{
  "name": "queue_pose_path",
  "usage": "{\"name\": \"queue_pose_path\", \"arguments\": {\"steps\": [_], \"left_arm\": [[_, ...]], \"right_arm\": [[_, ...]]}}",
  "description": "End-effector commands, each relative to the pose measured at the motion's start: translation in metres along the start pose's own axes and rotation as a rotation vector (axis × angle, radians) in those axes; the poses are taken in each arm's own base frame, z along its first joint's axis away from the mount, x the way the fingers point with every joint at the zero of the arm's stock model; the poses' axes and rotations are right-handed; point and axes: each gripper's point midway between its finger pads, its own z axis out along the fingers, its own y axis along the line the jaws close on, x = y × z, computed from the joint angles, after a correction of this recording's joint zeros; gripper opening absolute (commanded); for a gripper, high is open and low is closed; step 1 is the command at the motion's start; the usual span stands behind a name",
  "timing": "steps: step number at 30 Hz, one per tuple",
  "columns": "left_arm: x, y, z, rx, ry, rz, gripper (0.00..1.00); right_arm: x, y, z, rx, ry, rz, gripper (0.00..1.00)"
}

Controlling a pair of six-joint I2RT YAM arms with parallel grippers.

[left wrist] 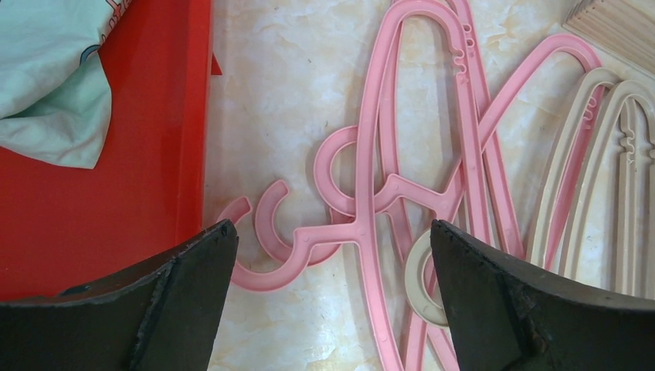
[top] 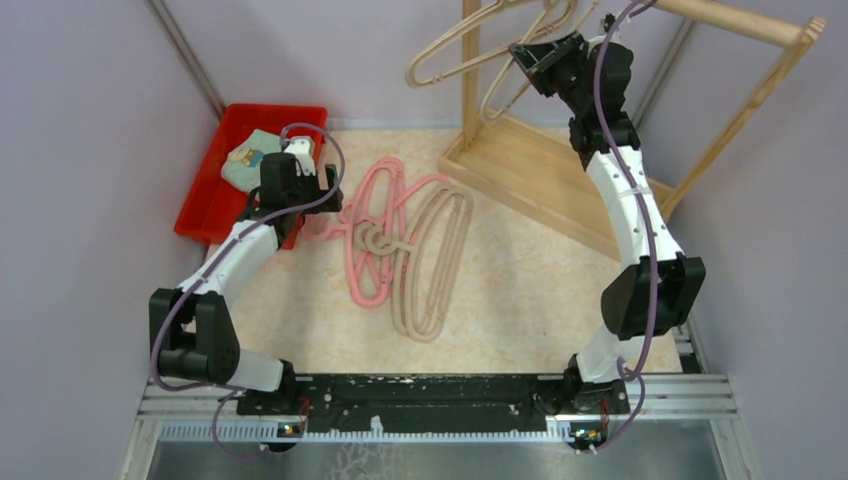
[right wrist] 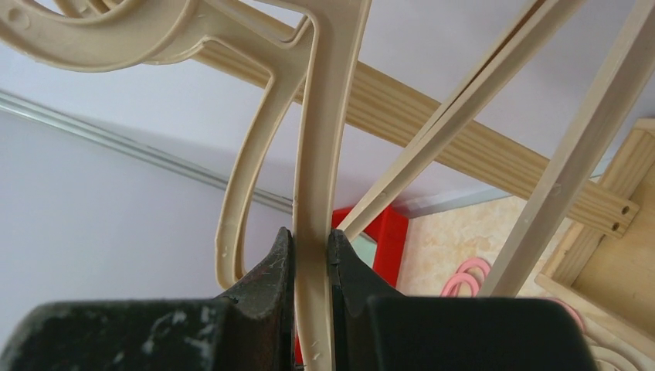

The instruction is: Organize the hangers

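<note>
Several pink hangers and beige hangers lie tangled on the table's middle. My left gripper hovers open above the pink hooks, which lie between its jaws in the left wrist view; a beige hook lies by the right jaw. My right gripper is raised at the rack's top rail and is shut on the bar of a beige hanger. Two beige hangers hang at the rack. The held hanger's hook shows at the wooden rail.
A light wooden rack stands at the back right, its base on the table. A red bin holding a pale green cloth sits at the back left, right beside my left gripper. Grey walls close both sides.
</note>
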Motion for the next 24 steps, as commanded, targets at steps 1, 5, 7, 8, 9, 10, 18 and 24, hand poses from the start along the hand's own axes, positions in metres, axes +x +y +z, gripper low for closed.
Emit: {"name": "queue_pose_path", "arguments": {"steps": [1,5,7,8,9,10,18,24], "left_arm": [[-0.013,0.005,0.001,-0.017,-0.028,0.014,1.00],[-0.012,0.006,0.004,-0.018,-0.021,0.017,1.00],[-0.011,0.006,0.006,-0.017,-0.017,0.017,1.00],[-0.011,0.006,0.006,-0.017,-0.016,0.017,1.00],[-0.010,0.006,0.007,-0.015,-0.015,0.018,1.00],[-0.010,0.006,0.008,-0.015,-0.011,0.018,1.00],[-0.011,0.005,0.014,-0.006,-0.008,0.017,1.00],[-0.013,0.004,0.016,0.002,-0.010,0.005,1.00]], "right_arm": [[-0.021,0.018,0.009,-0.061,-0.069,-0.002,0.00],[-0.016,0.011,0.017,-0.060,-0.050,0.023,0.00],[-0.015,0.010,0.021,-0.062,-0.046,0.027,0.00],[-0.015,0.011,0.022,-0.062,-0.040,0.029,0.00],[-0.014,0.009,0.025,-0.057,-0.034,0.029,0.02],[-0.014,0.008,0.026,-0.054,-0.027,0.029,0.04],[-0.019,0.009,0.003,0.002,-0.060,-0.043,0.62],[-0.020,0.024,-0.047,0.033,-0.067,-0.151,0.78]]}}
